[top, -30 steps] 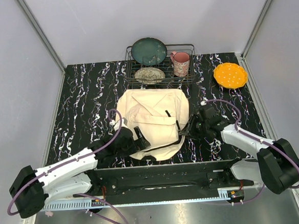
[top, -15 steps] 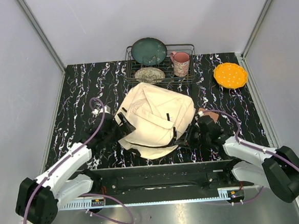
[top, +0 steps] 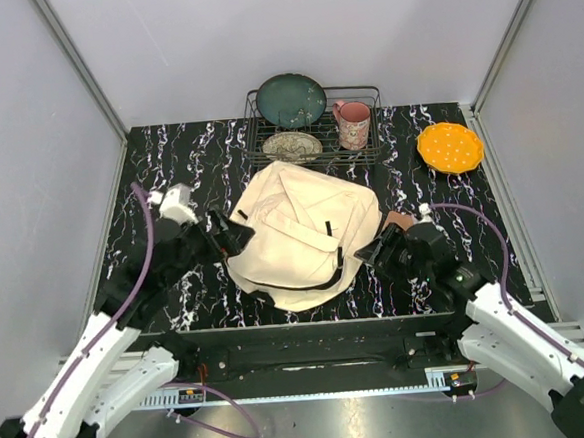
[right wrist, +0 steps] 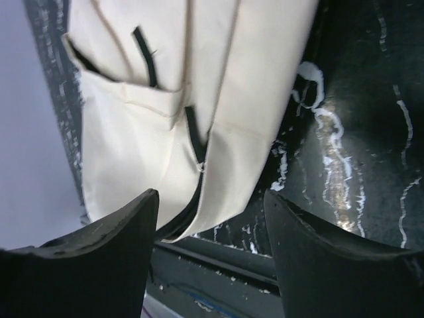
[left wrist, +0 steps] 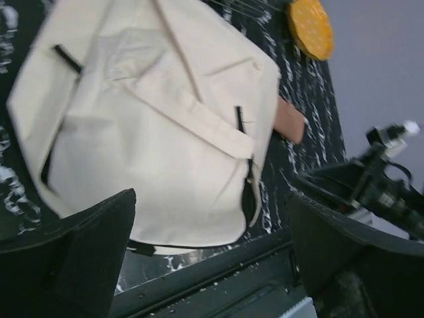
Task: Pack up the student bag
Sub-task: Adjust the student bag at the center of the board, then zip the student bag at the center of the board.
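Note:
The student bag point(top: 303, 233), a cream canvas backpack with black trim, lies flat in the middle of the marbled table point(top: 168, 167). The left wrist view shows its front flap and pocket point(left wrist: 152, 119). My left gripper point(top: 235, 233) hovers at the bag's left edge, open, with nothing between its fingers point(left wrist: 79, 258). My right gripper point(top: 372, 248) sits off the bag's right edge, also open. In the right wrist view the bag point(right wrist: 192, 86) and its black zip lie beyond the gap point(right wrist: 212, 258), untouched. A small brown flat item point(top: 400, 218) lies by the bag's right side.
A wire rack point(top: 368, 156) at the back holds a green plate point(top: 291, 100), a patterned plate point(top: 292, 146) and a pink mug point(top: 354, 124). An orange plate point(top: 449, 147) lies at the back right. A black rail point(top: 310, 333) runs along the near edge.
The right gripper has opened and drawn back from the bag's right edge. The left arm has swung left and lifted away. The bag has rotated slightly and settled flat.

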You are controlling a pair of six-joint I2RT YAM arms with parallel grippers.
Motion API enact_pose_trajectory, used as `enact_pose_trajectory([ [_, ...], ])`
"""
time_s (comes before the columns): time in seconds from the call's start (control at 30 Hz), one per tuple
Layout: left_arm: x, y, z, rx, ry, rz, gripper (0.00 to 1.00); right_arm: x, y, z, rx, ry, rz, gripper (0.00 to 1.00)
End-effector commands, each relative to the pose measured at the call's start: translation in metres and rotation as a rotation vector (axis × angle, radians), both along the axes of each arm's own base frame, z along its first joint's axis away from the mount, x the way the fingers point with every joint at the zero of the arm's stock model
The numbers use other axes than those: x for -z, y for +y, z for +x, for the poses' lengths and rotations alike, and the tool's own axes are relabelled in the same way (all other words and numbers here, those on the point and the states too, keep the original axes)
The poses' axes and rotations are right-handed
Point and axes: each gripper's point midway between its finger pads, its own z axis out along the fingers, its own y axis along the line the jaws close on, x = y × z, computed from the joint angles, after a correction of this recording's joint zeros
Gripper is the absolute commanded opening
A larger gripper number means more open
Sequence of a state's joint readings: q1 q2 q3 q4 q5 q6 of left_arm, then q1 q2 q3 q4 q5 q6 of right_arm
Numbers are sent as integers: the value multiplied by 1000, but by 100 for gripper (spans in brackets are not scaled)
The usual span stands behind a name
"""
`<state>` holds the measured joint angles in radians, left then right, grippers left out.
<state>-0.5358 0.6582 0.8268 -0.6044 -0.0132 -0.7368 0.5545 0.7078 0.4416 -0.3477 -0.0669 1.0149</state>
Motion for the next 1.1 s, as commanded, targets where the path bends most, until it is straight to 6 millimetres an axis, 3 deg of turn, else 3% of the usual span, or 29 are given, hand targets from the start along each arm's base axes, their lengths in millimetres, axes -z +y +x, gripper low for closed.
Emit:
enact_pose_trajectory([
  [0.0, -25, -53, -1, 191, -54, 34, 99, 3, -16, 17, 105, 28, -105, 71],
  [0.03, -14, -75, 2, 229, -15, 70, 99, 9, -17, 19, 124, 59, -123, 71],
  [0.07, -34, -91, 7, 244, -64, 79, 99, 11, -22, 23, 161, 73, -139, 71],
  [0.1, -35, -115, -6, 314, -65, 102, 99, 10, -24, 26, 192, 87, -127, 71],
  [0.13, -14, -133, -1, 334, -14, 174, 99, 11, -23, 28, 200, 99, -127, 71],
  [0.17, -24, -145, 2, 340, -26, 171, 99, 12, -23, 29, 204, 107, -126, 71],
  [0.2, -7, -160, 4, 362, 12, 208, 98, 10, -22, 31, 212, 110, -119, 71],
  [0.33, 14, -191, 7, 410, 59, 230, 93, 14, -36, 28, 293, 158, -122, 71],
  [0.5, 45, -214, 7, 438, 107, 265, 89, 10, -59, 16, 402, 165, -114, 70],
  [0.73, 65, -244, 12, 461, 154, 284, 83, -18, -89, 2, 521, 77, -82, 68],
  [0.9, 94, -250, 12, 460, 219, 344, 73, -31, -93, -1, 517, 36, -68, 67],
  [1.07, 107, -252, 14, 440, 259, 381, 66, -35, -90, -1, 494, 38, -75, 67],
])
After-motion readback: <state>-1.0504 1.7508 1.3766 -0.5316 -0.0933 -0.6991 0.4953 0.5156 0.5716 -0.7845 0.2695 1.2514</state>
